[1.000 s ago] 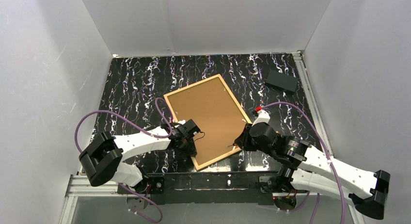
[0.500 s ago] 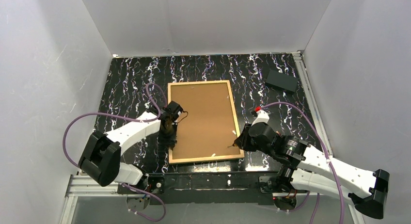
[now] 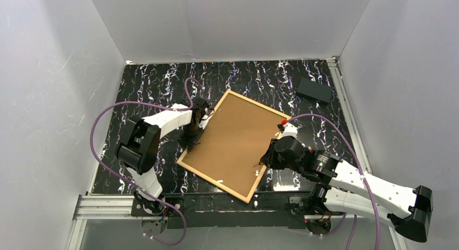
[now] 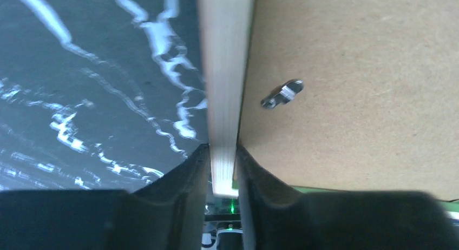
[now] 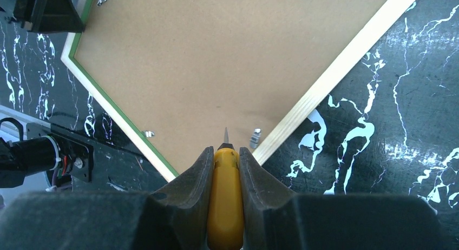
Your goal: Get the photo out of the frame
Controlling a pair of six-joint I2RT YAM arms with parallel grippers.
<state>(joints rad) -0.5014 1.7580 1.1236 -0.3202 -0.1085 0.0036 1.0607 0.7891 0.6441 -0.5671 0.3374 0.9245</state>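
The frame [image 3: 260,105] lies face down and askew on the black marbled table, showing a pale wood rim with a green edge [image 5: 108,105]. The brown backing panel [image 3: 233,144] fills it, with small metal clips [image 5: 255,137] along the rim. The photo is hidden under the panel. My left gripper [image 3: 191,137] is shut on the frame's left rim [image 4: 224,71], one finger on each side. My right gripper [image 3: 263,161] is shut on a yellow-handled screwdriver [image 5: 225,206]. Its tip [image 5: 225,135] hovers over the panel near the frame's right rim.
A dark flat box [image 3: 314,90] lies at the back right of the table. White walls close in three sides. Purple cables loop from both arms. The table's near rail [image 3: 233,201] lies right under the frame's lowest corner.
The left gripper has swung away from its base while holding the rim, turning the frame clockwise in the top view. The right gripper with the screwdriver has hardly moved.
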